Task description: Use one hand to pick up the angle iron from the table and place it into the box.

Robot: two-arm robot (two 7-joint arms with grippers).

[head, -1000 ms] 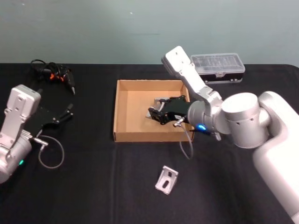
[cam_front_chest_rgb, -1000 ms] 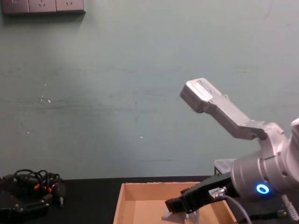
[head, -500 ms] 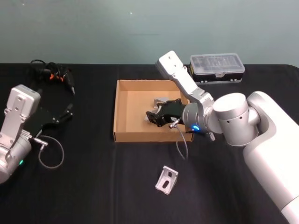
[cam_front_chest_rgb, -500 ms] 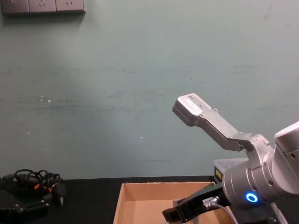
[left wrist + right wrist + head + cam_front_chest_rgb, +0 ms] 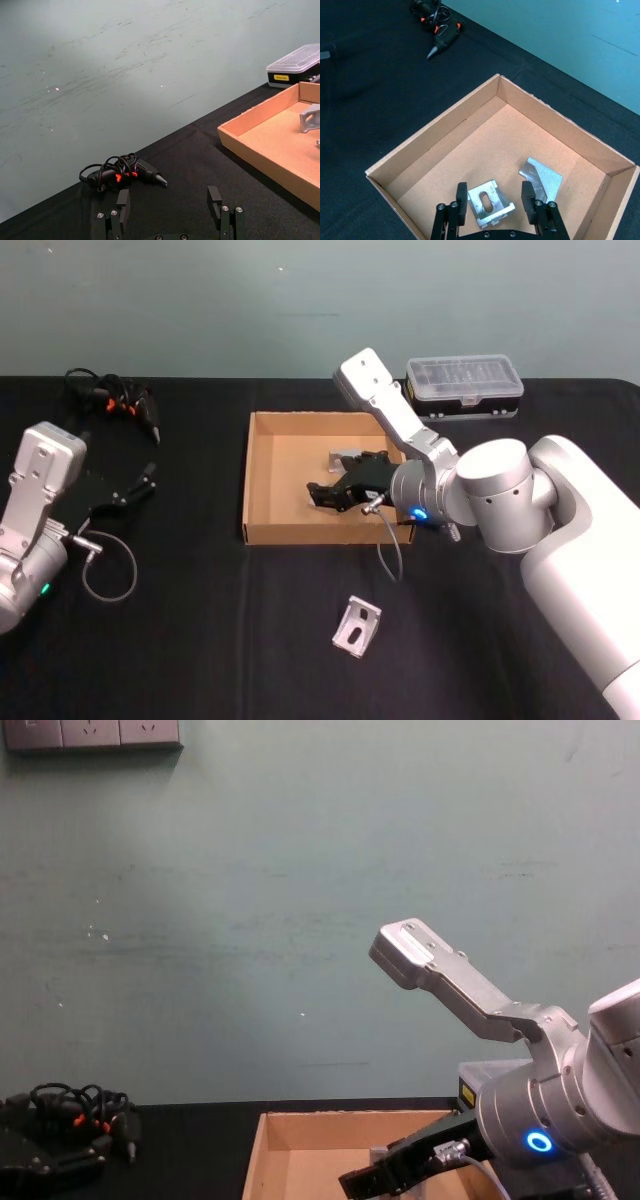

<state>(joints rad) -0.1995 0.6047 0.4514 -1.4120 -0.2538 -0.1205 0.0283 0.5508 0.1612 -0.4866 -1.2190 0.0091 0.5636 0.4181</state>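
My right gripper (image 5: 328, 491) hangs low inside the tan box (image 5: 247, 476), open. In the right wrist view its fingers (image 5: 461, 196) stand either side of a silver angle iron (image 5: 488, 204) lying on the box (image 5: 436, 131) floor, with a gap on both sides. A second angle iron (image 5: 543, 179) lies just beyond it, and it is also seen by the left wrist camera as an angle iron (image 5: 311, 117). Another angle iron (image 5: 357, 626) lies on the black table (image 5: 200, 640) in front of the box. My left gripper (image 5: 132, 488) rests open at the far left, parked.
A clear-lidded black organiser case (image 5: 465, 386) sits behind the box to the right. A black tool with orange parts and a coiled cable (image 5: 115, 400) lies at the back left. A loose grey cable loop (image 5: 108, 570) lies beside the left arm.
My right gripper has edged lower and leftward inside the box, and its fingers have spread apart. The left arm has not moved.
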